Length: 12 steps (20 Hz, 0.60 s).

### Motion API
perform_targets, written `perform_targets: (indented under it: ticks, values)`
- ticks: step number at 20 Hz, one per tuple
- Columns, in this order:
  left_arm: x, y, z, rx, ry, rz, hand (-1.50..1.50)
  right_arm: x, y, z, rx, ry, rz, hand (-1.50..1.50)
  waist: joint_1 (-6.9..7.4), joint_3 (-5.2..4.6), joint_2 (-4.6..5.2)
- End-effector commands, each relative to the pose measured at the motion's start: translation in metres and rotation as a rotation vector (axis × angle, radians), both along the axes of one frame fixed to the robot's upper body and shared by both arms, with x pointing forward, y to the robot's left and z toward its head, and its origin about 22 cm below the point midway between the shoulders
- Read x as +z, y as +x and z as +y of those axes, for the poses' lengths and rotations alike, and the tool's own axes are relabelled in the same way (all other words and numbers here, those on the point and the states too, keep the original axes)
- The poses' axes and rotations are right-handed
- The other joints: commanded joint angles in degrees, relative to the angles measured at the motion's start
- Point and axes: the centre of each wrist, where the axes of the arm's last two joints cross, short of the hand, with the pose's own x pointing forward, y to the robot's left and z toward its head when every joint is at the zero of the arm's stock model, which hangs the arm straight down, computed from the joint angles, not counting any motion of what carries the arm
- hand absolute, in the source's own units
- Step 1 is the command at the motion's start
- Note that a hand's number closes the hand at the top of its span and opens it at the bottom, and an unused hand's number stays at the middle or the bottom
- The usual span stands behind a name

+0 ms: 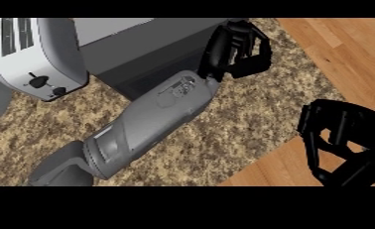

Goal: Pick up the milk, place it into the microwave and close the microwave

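The left hand sits at the far end of a long grey forearm that crosses the speckled bench on a diagonal from the lower left. Its black fingers are curled over toward the palm, with the thumb folded beneath them, and they lie against the right edge of the dark grey microwave, or just over it; from this steep angle it is hard to say whether the fingers actually touch that edge, and nothing can be made out inside their curl. The right hand shows at the view's right edge, over the border where the bench meets the wooden floor; its fingers are bent downward in a loose arch, and through the gaps between them only the wood shows, so it holds nothing. The milk is not visible anywhere, neither on the bench nor in either hand; it may be inside the microwave, but the box's top and side hide its interior, and whether its door stands open or closed cannot be told. To the left of the microwave, touching or just beside its corner, stands a silver toaster with slots on top and two dark knobs on its near face.
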Motion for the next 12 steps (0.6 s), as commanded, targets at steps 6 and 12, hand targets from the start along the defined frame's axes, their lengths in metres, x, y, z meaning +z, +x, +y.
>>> perform_targets:
  ticks: [6, 12]
  values:
    - [-0.023, 0.014, 0.034, 0.097, -0.342, 0.350, 1.50, -0.020, -0.023, 0.019, 0.102, 0.028, 0.089, 1.50, 3.81, -0.62, 1.43]
    - [-0.046, 0.011, 0.043, 0.036, -0.387, 0.405, 1.50, -0.028, -0.040, 0.029, 0.084, 0.072, 0.109, 1.50, 5.48, -0.52, 1.17]
